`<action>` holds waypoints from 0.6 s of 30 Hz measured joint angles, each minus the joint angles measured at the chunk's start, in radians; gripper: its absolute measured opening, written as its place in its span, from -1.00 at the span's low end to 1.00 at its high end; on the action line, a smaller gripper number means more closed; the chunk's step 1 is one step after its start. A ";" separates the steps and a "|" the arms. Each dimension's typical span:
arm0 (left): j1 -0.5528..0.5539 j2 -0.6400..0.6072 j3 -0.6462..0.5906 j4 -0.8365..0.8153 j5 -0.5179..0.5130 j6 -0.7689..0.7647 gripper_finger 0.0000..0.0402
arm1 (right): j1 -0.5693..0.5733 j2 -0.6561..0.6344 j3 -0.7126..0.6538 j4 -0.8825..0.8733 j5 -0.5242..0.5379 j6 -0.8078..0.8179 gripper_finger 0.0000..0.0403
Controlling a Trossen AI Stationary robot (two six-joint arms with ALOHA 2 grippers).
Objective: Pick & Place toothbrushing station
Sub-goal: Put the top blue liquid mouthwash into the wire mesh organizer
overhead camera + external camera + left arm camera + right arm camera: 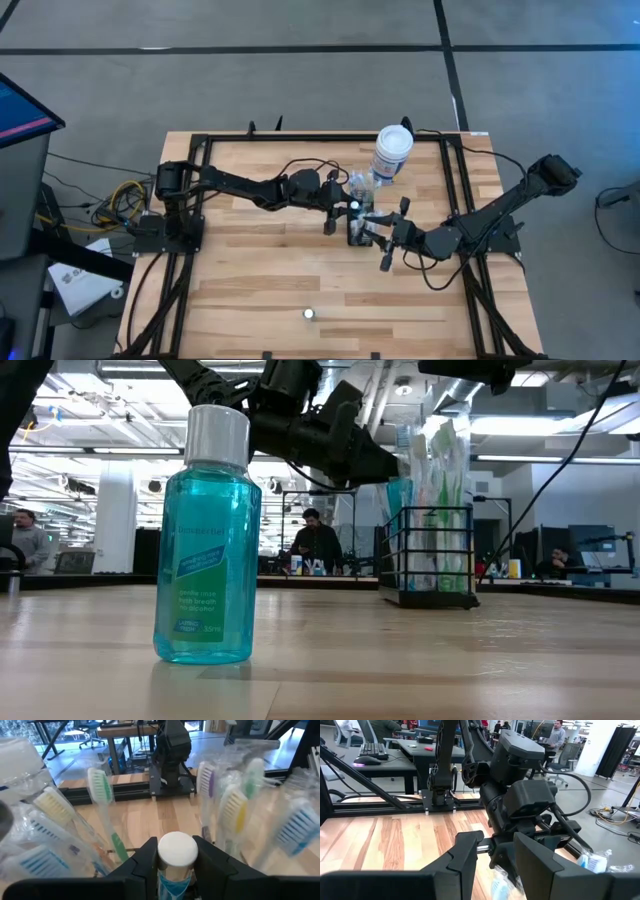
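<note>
Toothbrushing station (428,556): small black wire caddy w/ slotted compartments, upright on the desk (260,280), approx. mid-desk, a bit toward the far edge & right side. Packed w/ wrapped toothbrushes (102,790) standing bristles-up, heads in green, yellow, purple, blue. White-capped bottle (177,852) sits among them. Caddy base flat on the wood in low view; brushes poke well above its rim.
</note>
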 joint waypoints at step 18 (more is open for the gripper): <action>-0.003 0.067 0.003 0.050 -0.004 0.000 -0.55 | 0.000 0.000 0.000 -0.010 0.000 0.000 -0.40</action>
